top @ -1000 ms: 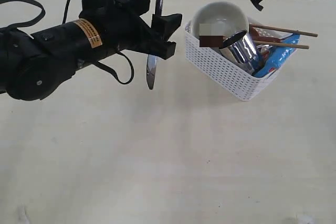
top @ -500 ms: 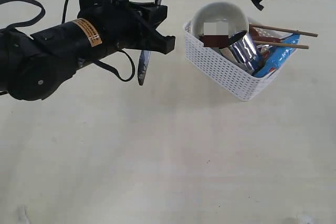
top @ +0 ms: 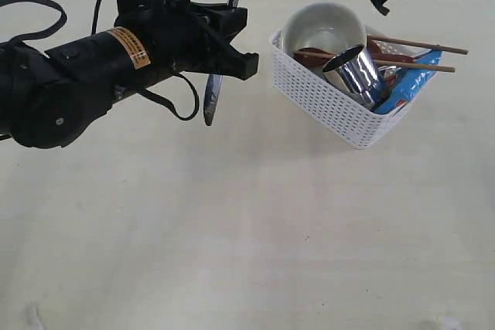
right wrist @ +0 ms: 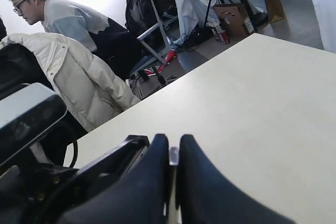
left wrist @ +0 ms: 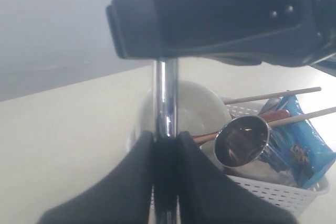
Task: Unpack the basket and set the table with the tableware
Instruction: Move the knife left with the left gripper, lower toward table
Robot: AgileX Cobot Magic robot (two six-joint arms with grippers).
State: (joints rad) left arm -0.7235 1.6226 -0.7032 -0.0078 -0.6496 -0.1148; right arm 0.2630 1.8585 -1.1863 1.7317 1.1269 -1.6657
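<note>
Both clamped on one knife (top: 210,102) (blade hanging down), our left gripper (left wrist: 165,139), our right gripper (right wrist: 172,153), near the basket (top: 332,106), above the table (top: 232,229)

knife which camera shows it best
Exterior view: the knife shows both blade and handle top, hanging near upright. The left wrist view shows only its handle; the right wrist view shows only a sliver of metal.

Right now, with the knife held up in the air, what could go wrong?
1. The left gripper and the right gripper both clamp the knife; if the arms move differently, it may twist or slip out.
2. Its blade hangs free above the table; a drop could strike the tabletop.
</note>
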